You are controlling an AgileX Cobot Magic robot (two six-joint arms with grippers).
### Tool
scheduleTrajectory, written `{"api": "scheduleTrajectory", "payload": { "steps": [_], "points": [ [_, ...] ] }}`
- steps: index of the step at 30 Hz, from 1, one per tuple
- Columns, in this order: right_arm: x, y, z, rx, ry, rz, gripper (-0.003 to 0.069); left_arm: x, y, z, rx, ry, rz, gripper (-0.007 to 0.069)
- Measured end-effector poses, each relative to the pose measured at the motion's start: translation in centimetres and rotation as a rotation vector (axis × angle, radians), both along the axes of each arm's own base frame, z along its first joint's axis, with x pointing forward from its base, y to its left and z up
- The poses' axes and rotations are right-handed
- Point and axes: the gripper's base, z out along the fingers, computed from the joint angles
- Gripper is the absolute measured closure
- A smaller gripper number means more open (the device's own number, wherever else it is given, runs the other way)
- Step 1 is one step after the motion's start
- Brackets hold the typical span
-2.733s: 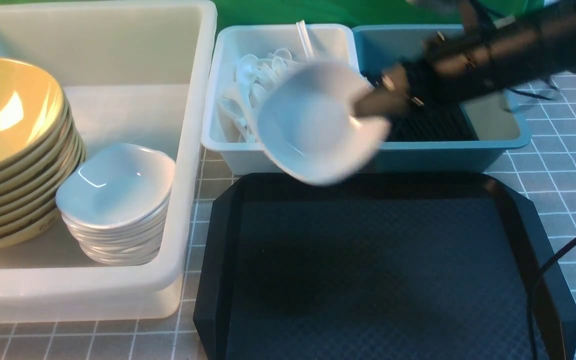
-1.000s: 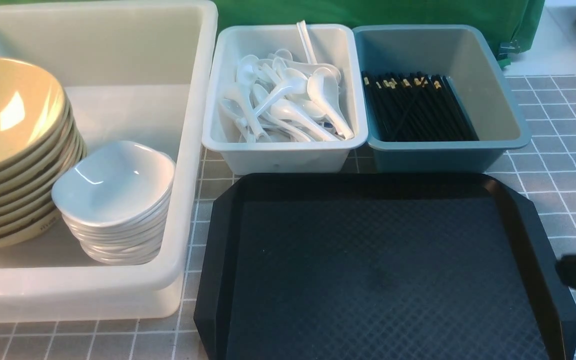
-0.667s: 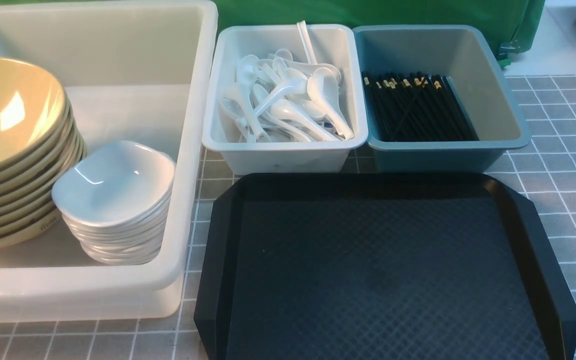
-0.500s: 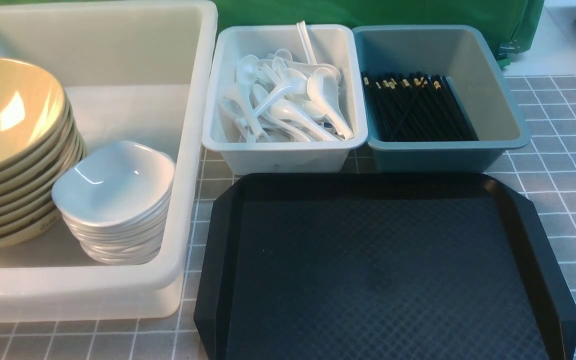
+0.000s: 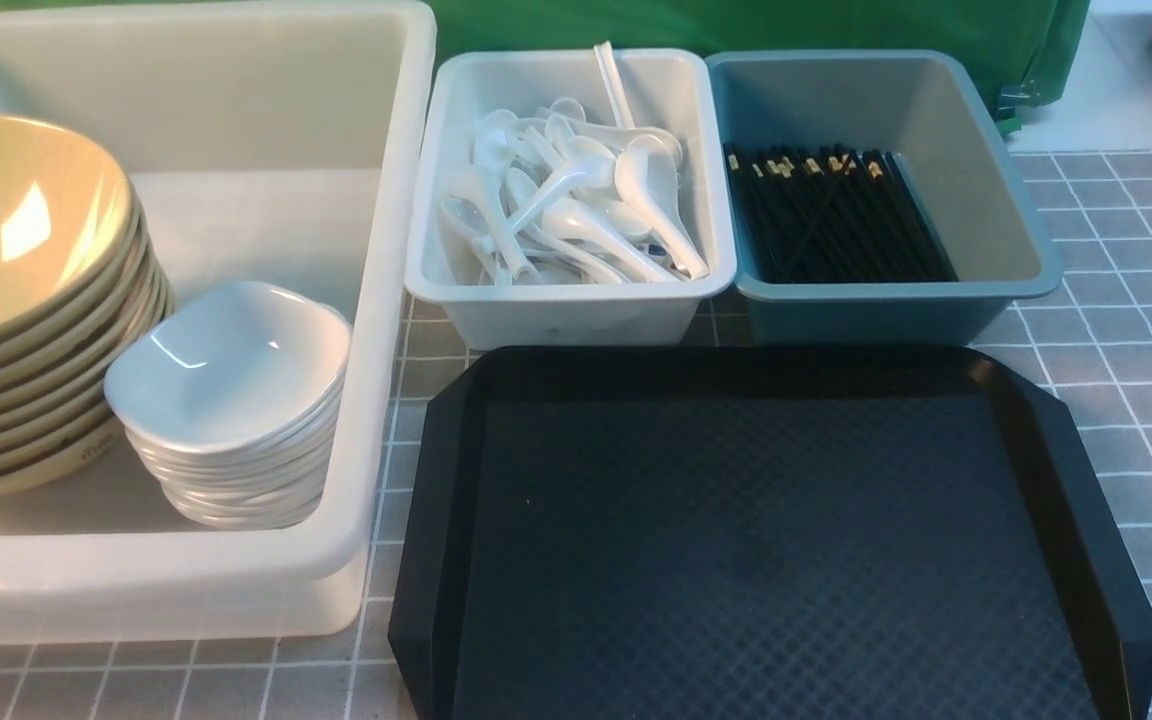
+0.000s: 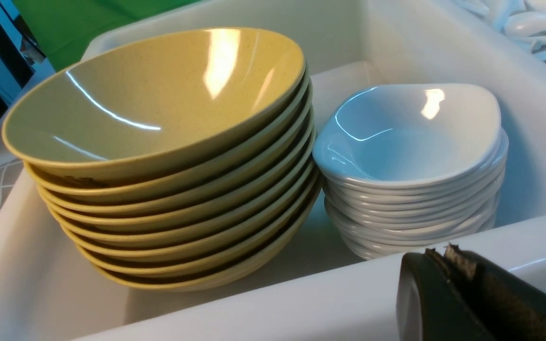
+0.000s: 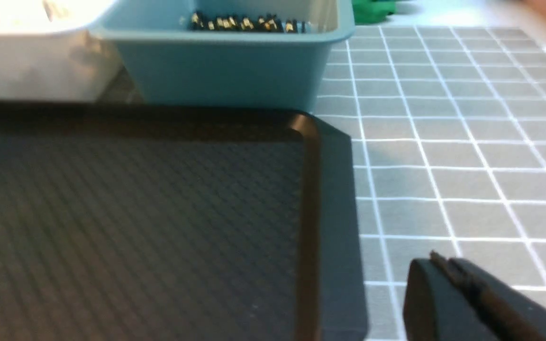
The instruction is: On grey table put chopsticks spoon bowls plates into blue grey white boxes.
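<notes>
Several yellow bowls (image 5: 16, 230) (image 6: 159, 104) are stacked in the big translucent white tub (image 5: 236, 600), with a stack of small white plates (image 5: 231, 375) (image 6: 415, 137) beside them. Many white spoons (image 5: 576, 205) fill the small white bin (image 5: 566, 315). Black chopsticks (image 5: 831, 215) (image 7: 244, 22) lie in the blue-grey bin (image 5: 876, 315) (image 7: 225, 71). My left gripper (image 6: 441, 253) is shut and empty outside the tub's near rim (image 6: 263, 303). Over the grey table (image 7: 467, 156), just off the black tray's corner, my right gripper (image 7: 439, 259) is shut and empty. Neither gripper shows in the front view.
A black textured tray (image 5: 766, 540) (image 7: 135, 213) lies bare in front of the two small bins. Green cloth (image 5: 736, 25) hangs behind the bins. Grey gridded table (image 5: 1136, 300) stretches to the right of the tray.
The right arm carried a white plate across from the small bins; that plate now tops the stack in the tub. The arm then pulled back out of the front view at the lower right.
</notes>
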Motion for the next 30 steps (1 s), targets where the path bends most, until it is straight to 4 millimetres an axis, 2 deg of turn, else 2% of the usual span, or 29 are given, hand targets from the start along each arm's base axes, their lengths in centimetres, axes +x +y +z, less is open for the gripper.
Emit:
{"api": "scheduleTrajectory", "payload": {
  "steps": [23, 28, 30],
  "points": [
    [0.0, 0.0, 0.0, 0.028, -0.002, -0.003, 0.0608, 0.0, 0.0, -0.1, 0.000, -0.006, 0.001, 0.0633],
    [0.0, 0.1, 0.0, 0.028, -0.002, -0.001, 0.0600, 0.2, 0.4, -2.3, 0.038, -0.056, 0.032, 0.0633],
    [0.0, 0.1, 0.0, 0.028, -0.002, -0.001, 0.0598, 0.8, 0.5, -3.6, -0.058, -0.077, 0.060, 0.0633]
  ]
}}
